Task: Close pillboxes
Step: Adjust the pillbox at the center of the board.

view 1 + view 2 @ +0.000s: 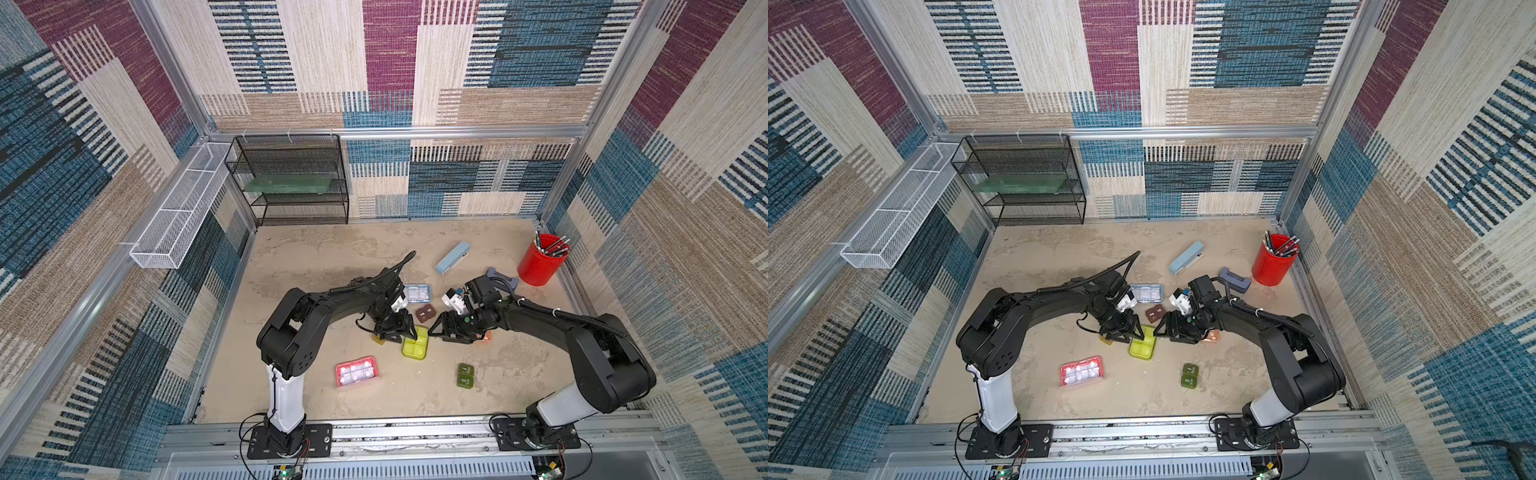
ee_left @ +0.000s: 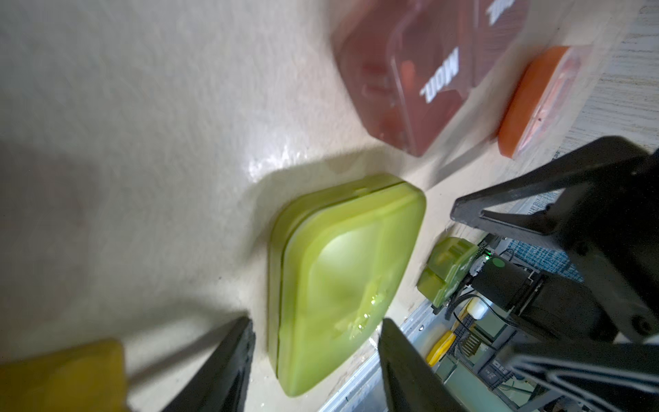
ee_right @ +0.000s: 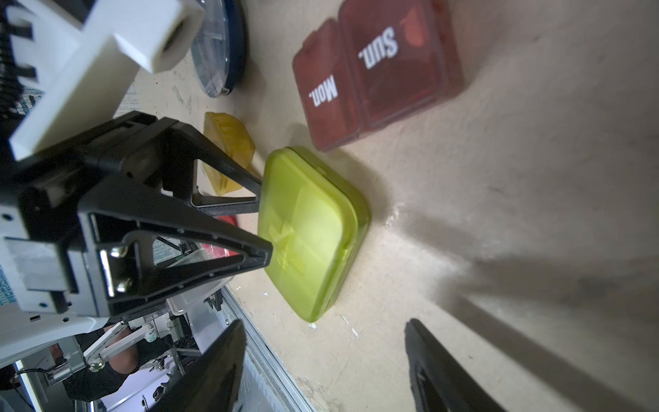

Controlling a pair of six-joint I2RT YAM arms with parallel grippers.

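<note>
Both top views: both arms reach in from the front rail, elbows raised, wrists bent down, meeting mid-table. left gripper (image 1: 401,332) is low over a corner of the yellow-green pillbox (image 1: 415,348); right gripper (image 1: 438,332) is just beside that box on its other side, tips aimed at the left one. Around them: brown pillbox (image 1: 424,312) just behind, light blue pillbox (image 1: 417,293) behind that; pink pillbox (image 1: 356,371) and dark green pillbox (image 1: 466,375) nearer the rail, both unobstructed; amber pillbox (image 1: 379,339) half hidden under the left gripper, orange pillbox (image 1: 485,336) half hidden under the right forearm. Far right: pale-blue stapler (image 1: 452,258), grey-blue block (image 1: 500,277), red cup (image 1: 540,264) with pens. Left wrist view: jaws apart, end of the yellow-green pillbox lies between the fingers (image 2: 221,364) with a sliver of table beside one, so released; its lid looks down, thin seam. Right wrist view: right jaws wide apart, nothing between, released; left fingertips meet the yellow-green pillbox's edge; brown lids "Mon." and "Sun." are shut; round black pillbox (image 3: 219,53) shows only here, beyond the left wrist. Count: two arms, eight pillboxes (seven in the top views), one stapler, one block, one cup
</note>
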